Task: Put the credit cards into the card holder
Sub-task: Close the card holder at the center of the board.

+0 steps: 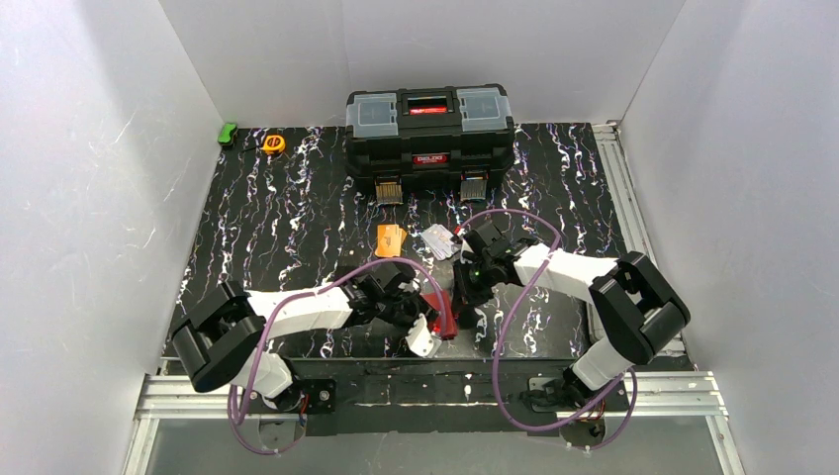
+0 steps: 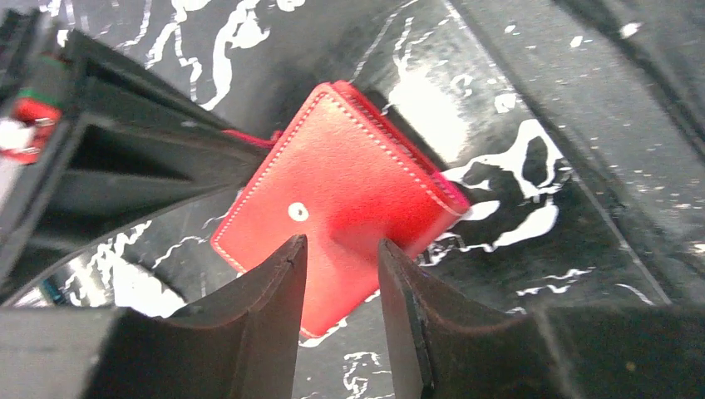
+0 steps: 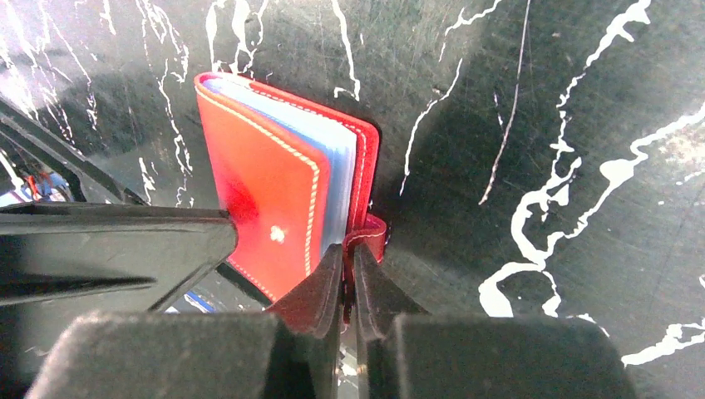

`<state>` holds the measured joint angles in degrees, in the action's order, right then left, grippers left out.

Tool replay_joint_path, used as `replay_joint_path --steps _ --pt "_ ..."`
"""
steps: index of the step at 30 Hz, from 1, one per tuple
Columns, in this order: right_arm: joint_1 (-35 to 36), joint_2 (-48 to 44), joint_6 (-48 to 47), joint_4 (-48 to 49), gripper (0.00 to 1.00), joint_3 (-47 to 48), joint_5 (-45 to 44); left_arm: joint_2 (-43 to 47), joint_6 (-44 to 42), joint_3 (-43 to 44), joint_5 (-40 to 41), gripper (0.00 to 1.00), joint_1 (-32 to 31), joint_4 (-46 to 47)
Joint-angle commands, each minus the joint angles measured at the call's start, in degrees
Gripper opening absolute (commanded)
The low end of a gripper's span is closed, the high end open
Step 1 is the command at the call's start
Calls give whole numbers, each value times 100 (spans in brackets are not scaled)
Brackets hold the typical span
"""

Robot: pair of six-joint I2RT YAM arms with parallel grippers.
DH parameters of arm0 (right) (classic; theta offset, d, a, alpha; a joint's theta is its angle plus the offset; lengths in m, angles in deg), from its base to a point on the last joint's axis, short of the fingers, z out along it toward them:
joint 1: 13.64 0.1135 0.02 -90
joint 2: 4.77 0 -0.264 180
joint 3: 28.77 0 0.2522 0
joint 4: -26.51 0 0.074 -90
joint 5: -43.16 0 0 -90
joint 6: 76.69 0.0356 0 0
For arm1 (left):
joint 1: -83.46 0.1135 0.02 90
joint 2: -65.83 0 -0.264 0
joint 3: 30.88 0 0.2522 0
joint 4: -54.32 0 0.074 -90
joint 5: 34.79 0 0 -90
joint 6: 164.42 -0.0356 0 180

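**Overhead and wrist views: two arms over a black, white-veined surface (image 1: 297, 228).** A black toolbox (image 1: 430, 129) stood at the far edge.

- **Card holder.** The red card holder (image 1: 442, 315) sat well in front of the toolbox, close to the near edge and between the two arm tips.
- **Right arm.** The right pincer (image 3: 349, 249) was closed on the holder's snap tab (image 3: 371, 237). Its jaws all but touched, with the red strap pinched between them.
- **Holder, seen from the right wrist.** The holder appeared to lie flat. Its front cover stood slightly away from the back, so the bluish-grey clear pockets (image 3: 337, 162) fanned in the gap. A pale stud (image 3: 278, 234) marked the front cover.
- **Left arm.** The left pincer (image 2: 341, 245) faced that same cover from the other side. Its jaws stood apart with a plain gap, and nothing was clamped between them. The red stitched cover showed through the gap behind the tips; whether the tips touched it could not be told.
- **Cards.** The credit cards (image 1: 391, 239) lay outside the holder in two small piles just in front of the toolbox, between it and the holder. The orange ones were on the left, with a whitish printed pile (image 1: 437, 241) beside them, nearer the right arm.
- **Other items.** Left of the toolbox along the far edge lay a yellow tape measure (image 1: 273, 143). Beyond it was a small green object (image 1: 228, 133).
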<state>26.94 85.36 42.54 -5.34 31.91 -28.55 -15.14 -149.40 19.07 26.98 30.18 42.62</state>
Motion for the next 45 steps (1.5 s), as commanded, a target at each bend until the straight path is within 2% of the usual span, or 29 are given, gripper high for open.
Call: replay_joint_path --steps 1,7,13,16,22,36,45 --pt "-32 -341 38 -205 11 -60 -16 -126 -10 292 -251 36 -106 -1025" --pt "-63 -538 32 -330 13 -114 -53 -578 -178 512 -98 35 -115 -1208" --pt "-123 -616 -1 -437 30 -150 -27 -644 -382 456 -29 34 -113 -1212" --pt "-159 -591 -32 -514 35 -61 -18 -624 -421 423 -9 34 -113 -1234" --pt "-248 -556 -37 -710 36 37 -117 -680 -549 447 -43 36 -113 -1344" --pt "-436 -658 -103 -749 20 219 -154 -928 -1023 503 37 33 -112 -1702" --pt "-445 -613 -102 -635 3 195 71 -930 -1082 474 133 27 -112 -1797"
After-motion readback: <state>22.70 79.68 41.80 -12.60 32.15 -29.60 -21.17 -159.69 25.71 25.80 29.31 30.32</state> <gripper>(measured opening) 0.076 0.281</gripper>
